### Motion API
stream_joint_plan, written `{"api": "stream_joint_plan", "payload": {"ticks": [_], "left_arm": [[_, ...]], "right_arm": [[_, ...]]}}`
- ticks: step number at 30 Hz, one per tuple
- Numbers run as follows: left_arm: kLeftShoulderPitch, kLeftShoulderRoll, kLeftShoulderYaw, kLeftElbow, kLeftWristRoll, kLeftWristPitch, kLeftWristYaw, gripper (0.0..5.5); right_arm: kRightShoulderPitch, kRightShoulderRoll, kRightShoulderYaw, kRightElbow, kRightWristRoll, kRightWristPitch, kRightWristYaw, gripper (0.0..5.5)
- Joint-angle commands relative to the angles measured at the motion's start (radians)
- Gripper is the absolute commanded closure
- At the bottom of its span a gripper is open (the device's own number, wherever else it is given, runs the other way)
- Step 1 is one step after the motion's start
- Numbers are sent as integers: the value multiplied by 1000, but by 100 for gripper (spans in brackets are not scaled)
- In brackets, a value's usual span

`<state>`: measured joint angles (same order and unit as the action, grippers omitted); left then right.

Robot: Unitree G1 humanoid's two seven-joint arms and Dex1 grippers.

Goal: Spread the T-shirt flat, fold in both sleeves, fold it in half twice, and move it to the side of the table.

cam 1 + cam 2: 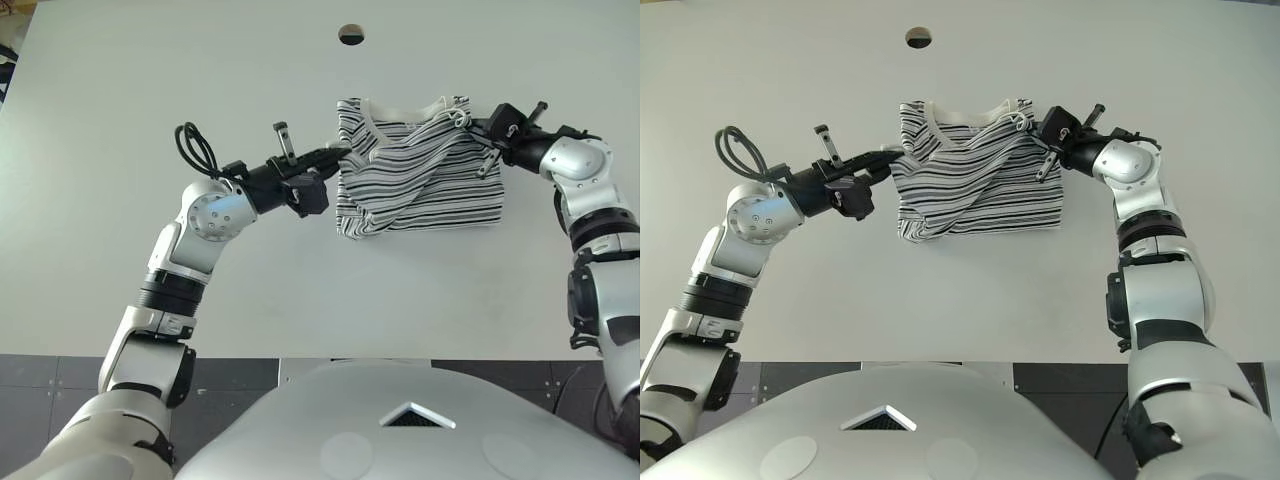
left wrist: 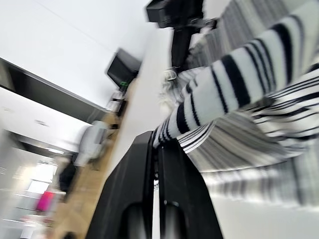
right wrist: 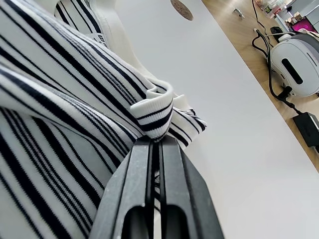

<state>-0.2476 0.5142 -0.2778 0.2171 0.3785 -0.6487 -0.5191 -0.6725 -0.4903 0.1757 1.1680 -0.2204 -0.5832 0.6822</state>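
toward the far middle of the white table (image 1: 150,80), the striped t-shirt (image 1: 420,175) is lying in a rumpled, partly folded block. its black-and-white stripes are running at crossed angles where layers are overlapping, and its white ribbed neckline is facing the table's far edge. the left gripper (image 1: 338,153) is meeting the shirt at its left edge; in the left wrist view its two black fingers (image 2: 129,189) are closing tight on a fold of striped cloth. the right gripper (image 1: 472,123) is sitting at the shirt's far right corner, and in the right wrist view its fingers (image 3: 127,184) are pinching a white ribbed band with dark stripes, bunching the cloth around it. inside the neckline a small sewn label (image 3: 98,37) is showing, but its print is coming out too small to read. beyond the shirt, a round hole (image 1: 351,35) is sitting in the tabletop. off the table's side, a white rounded device (image 3: 294,64) and a black adapter (image 3: 308,127) with its cable are resting on the wooden floor, with no readable markings on them.
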Motion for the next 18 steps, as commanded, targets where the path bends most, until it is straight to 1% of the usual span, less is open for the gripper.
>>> {"api": "stream_joint_plan", "payload": {"ticks": [1,5,11,14,18], "left_arm": [[-122,61,-35,148,320,-80,280,538],[-251,72,-130,314,560,-85,542,538],[-439,32,-302,609,770,-19,833,538],[-506,10,-371,719,823,14,946,538],[-555,4,-422,775,835,25,1045,538]], "right_arm": [[-5,7,-9,-4,9,6,-1,540],[-17,3,-20,6,5,37,-51,540],[-39,-1,-31,13,2,68,-98,540],[-41,-5,-38,15,6,77,-106,540],[-42,-19,-62,4,19,76,-108,540]]}}
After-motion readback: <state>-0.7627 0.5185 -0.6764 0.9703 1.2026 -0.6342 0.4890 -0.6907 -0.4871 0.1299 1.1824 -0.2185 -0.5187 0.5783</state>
